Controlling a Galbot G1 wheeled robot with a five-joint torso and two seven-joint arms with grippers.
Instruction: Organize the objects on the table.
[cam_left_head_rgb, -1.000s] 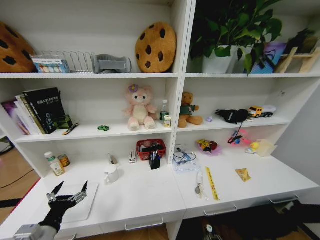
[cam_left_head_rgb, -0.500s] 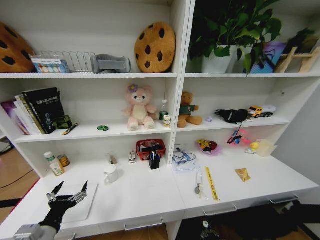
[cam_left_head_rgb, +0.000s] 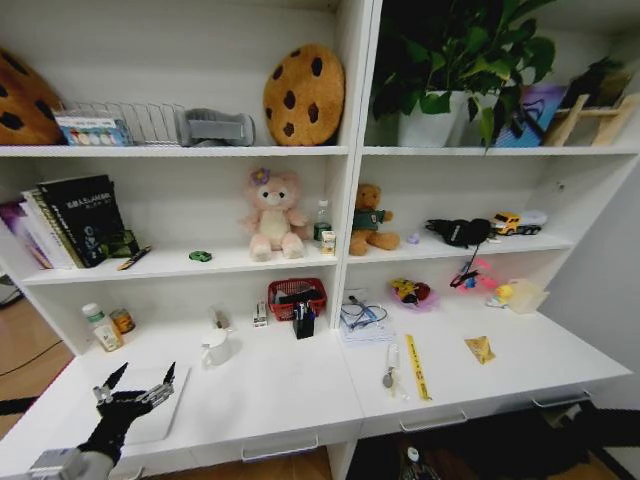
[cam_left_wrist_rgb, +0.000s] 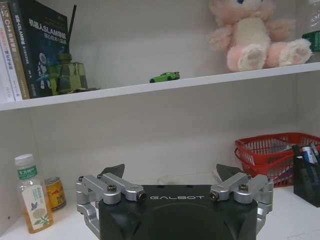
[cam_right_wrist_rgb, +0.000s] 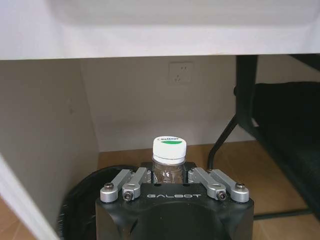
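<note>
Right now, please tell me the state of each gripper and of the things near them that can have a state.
left gripper: open, holding nothing, above the table.
right gripper: shut on the bottle, below the table top.
bottle: upright, white cap on.
drink bottle: upright, capped, on the table.
can: upright beside the drink bottle.
red basket: upright, holding things.
white mug: upright.
</note>
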